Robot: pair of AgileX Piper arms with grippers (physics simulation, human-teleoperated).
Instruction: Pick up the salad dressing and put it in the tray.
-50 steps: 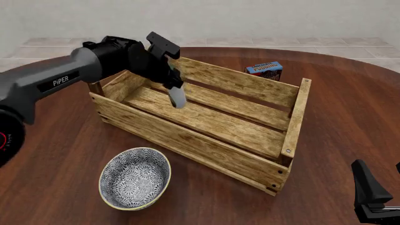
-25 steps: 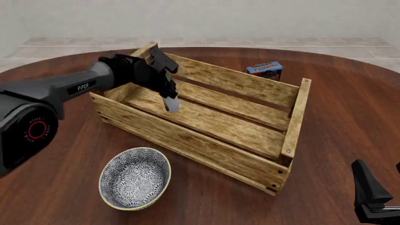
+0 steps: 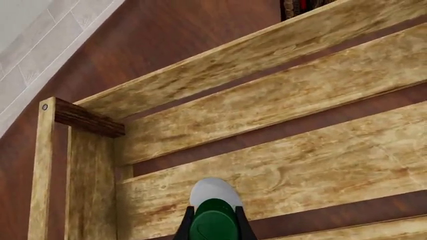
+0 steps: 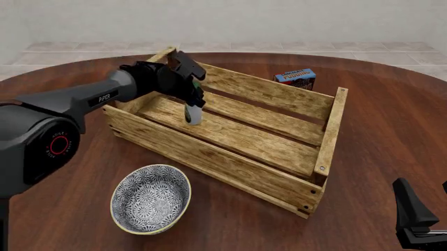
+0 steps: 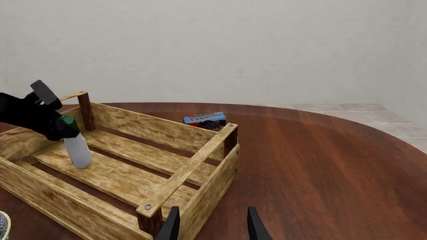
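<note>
Left gripper clenched on the dark green cap of the salad dressing; bottle upright inside the tray, near its left end, its base on or just above the floor slats, cannot tell which. Left arm reaches over the tray's left end, wrist angled down. Right gripper fingers parted, holding nothing, low near the table's right edge. Round dark wooden table; patterned bowl in front of the tray, blue pudding box behind it. Pale wall, tiled floor beyond.

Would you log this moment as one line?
left gripper: shut on bottle | bottle: inside tray | right gripper: open, idle
</note>
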